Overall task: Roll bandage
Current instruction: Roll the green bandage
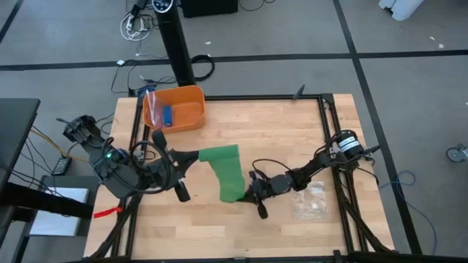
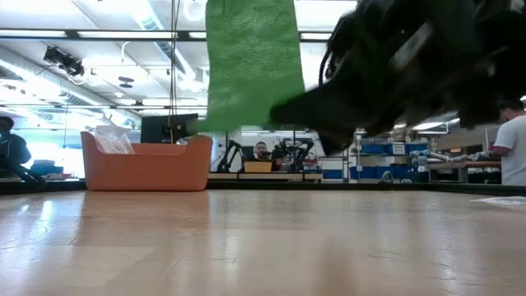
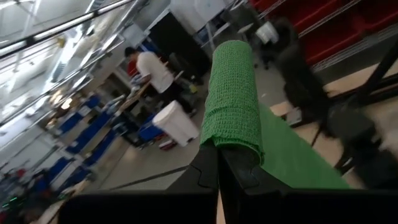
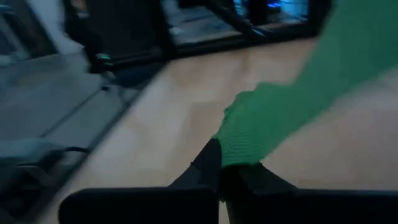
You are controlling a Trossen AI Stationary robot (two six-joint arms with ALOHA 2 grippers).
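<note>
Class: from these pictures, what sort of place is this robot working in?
Probably a robotics lab or workshop: a wooden table in a metal frame, shelves of blue bins behind it, ceiling strip lights, and a person at a bench.

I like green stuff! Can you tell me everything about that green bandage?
The bandage is a bright green strip of stretchy, woven-looking fabric. It hangs in the air above the wooden table, stretched between two arms. The left end effector pinches its partly rolled end, and the right end effector pinches the other end.
</note>
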